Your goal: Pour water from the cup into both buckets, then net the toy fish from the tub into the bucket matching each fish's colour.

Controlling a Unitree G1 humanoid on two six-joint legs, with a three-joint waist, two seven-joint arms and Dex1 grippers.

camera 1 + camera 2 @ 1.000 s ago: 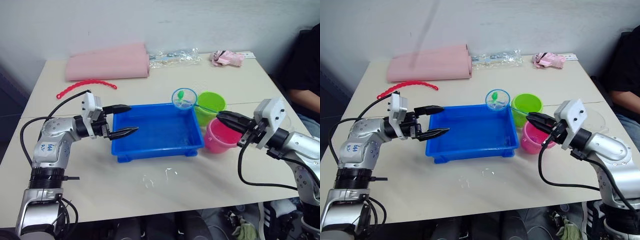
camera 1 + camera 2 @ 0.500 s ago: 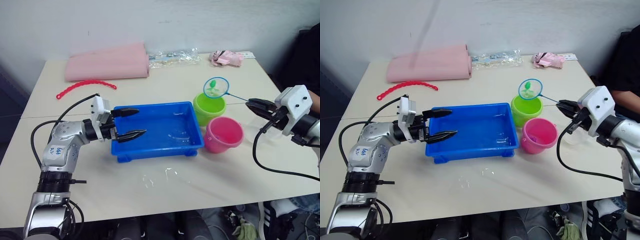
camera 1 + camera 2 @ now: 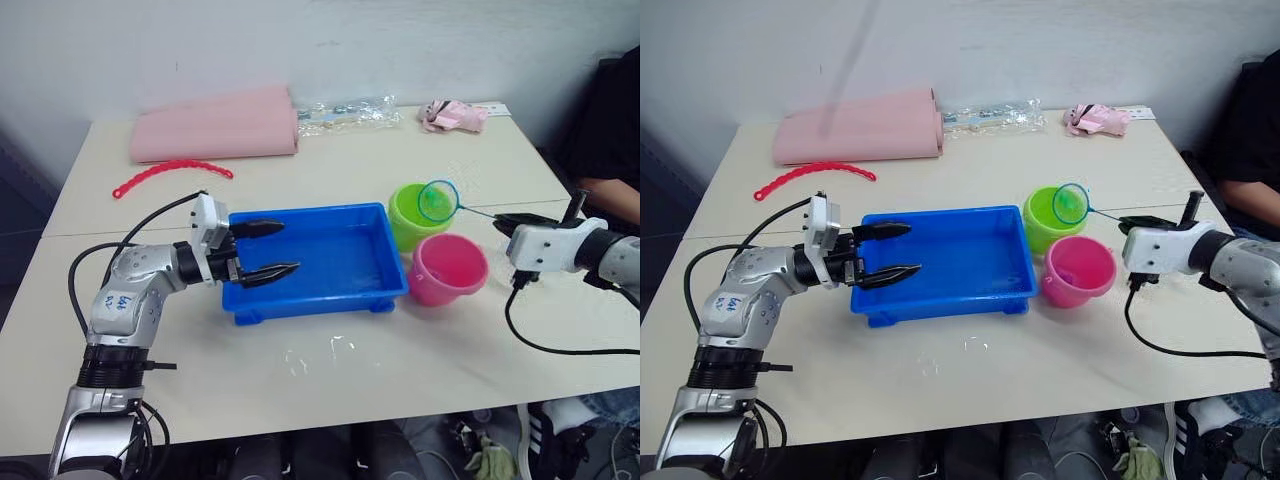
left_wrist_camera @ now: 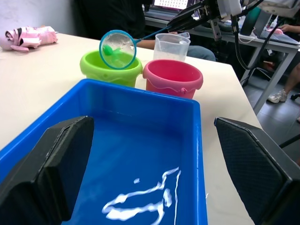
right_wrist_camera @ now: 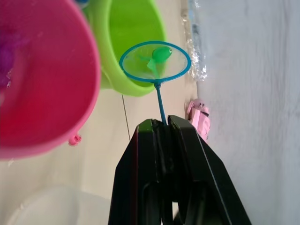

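The blue tub [image 3: 315, 262] sits mid-table with water in it. Right of it stand the lime green bucket [image 3: 412, 217] and, nearer, the pink bucket [image 3: 447, 268]. My right gripper [image 3: 505, 222] is shut on the thin blue handle of the net [image 3: 437, 200]. The hoop hangs tilted over the green bucket's rim. A green toy fish [image 5: 161, 53] lies in the mesh. My left gripper [image 3: 288, 247] is open over the tub's left part, holding nothing. The clear cup [image 4: 171, 46] stands right of the pink bucket.
A folded pink cloth [image 3: 215, 125], a red beaded strip [image 3: 170, 172], a clear plastic bag [image 3: 345, 112] and a small pink bundle [image 3: 455, 115] lie along the far side. Spilled water [image 3: 315, 355] glistens in front of the tub. A person [image 3: 610, 130] sits at the right edge.
My right gripper has carried the net with the green fish from the tub's far right corner to the green bucket and turned its wrist, tilting the hoop. My left gripper edged right over the tub.
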